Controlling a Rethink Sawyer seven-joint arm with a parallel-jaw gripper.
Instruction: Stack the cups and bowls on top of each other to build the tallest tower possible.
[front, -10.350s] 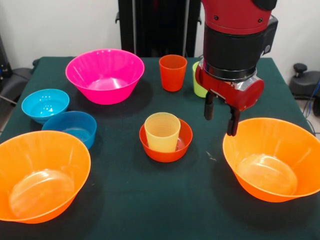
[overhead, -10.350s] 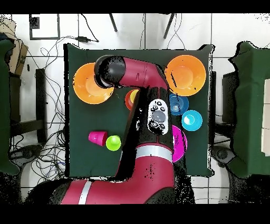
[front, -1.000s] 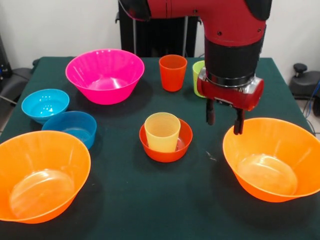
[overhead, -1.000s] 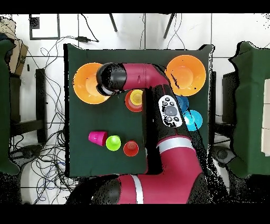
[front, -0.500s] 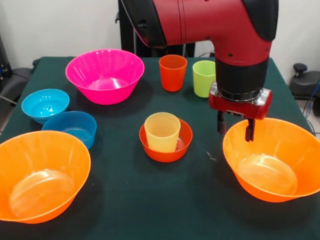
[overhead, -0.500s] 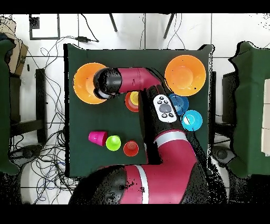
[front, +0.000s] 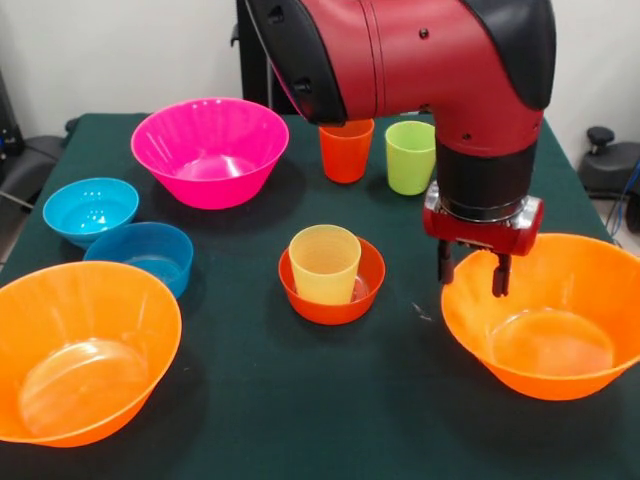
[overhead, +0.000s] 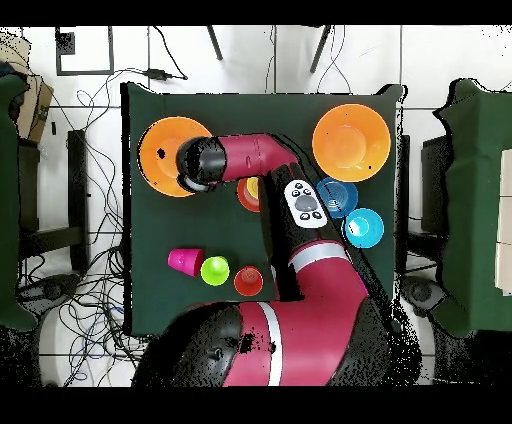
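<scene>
Robot lab: floor cables (overhead: 85, 290), pedestal-mounted arm (front: 400, 50)

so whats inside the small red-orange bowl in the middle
The pale yellow cup stands upright inside the small red-orange bowl. The bowl's bottom beneath the cup is hidden. In the overhead view the arm covers part of both.

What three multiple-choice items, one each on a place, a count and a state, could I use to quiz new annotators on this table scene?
1. Where does the yellow cup stand?
A. In the small red-orange bowl
B. In the pink bowl
C. On bare table

2. How many large orange bowls are there?
A. One
B. Two
C. Three

3. How is the gripper?
A. Shut on a cup
B. Open, at the rim of the orange bowl
C. Out of sight

Answers: 1 A, the cup sits inside that bowl. 2 B, one at each side near the camera. 3 B, its fingers stand apart at the rim, holding nothing.
</scene>
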